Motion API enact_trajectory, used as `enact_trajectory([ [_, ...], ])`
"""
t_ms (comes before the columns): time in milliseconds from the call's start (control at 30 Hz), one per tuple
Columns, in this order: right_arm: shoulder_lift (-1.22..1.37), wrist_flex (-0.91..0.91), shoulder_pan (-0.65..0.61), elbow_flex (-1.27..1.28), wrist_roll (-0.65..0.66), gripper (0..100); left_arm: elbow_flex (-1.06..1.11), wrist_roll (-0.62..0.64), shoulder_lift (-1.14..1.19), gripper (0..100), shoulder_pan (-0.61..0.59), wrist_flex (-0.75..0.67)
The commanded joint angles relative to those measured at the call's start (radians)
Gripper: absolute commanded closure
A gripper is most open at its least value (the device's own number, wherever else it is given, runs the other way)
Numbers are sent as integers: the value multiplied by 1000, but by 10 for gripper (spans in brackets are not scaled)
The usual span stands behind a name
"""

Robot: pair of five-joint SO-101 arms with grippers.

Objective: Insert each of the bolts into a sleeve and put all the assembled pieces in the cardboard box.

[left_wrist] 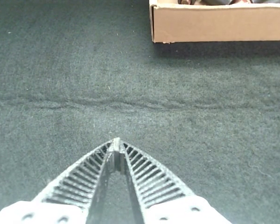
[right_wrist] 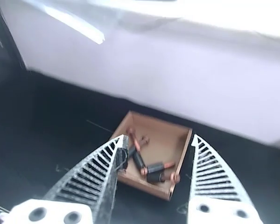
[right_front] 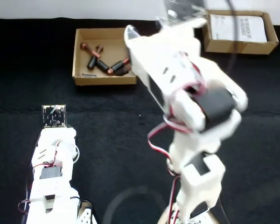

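Black table (right_front: 112, 135), cardboard box (right_front: 105, 80), second box (right_front: 238, 46)

Matt cardboard box (right_front: 105, 80), coppery metal bolts (right_front: 89, 48), fuzzy dark cloth (right_front: 112, 128)

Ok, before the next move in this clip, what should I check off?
1. Open, empty right end effector: ok.
2. Shut left end effector, holding nothing: ok.
3. All visible pieces lying inside the cardboard box: ok.
4. Every one of those pieces fully assembled: cannot tell.
5. The right end effector raised above the cardboard box, not touching it: ok.
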Motion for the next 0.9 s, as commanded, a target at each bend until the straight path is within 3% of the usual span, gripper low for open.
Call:
enact_trajectory([
  [0,-199,12,8,133,-6,802,12,-3,4,991,-8,-14],
  [267,-668,8,8,796,-12,802,12,-3,4,991,-8,-12],
  [767,-1382,1,15,1679,-12,803,12,-2,-4,991,-21,17],
  [867,-1540,-73,16,1910,-12,803,12,-2,-4,991,-18,20],
])
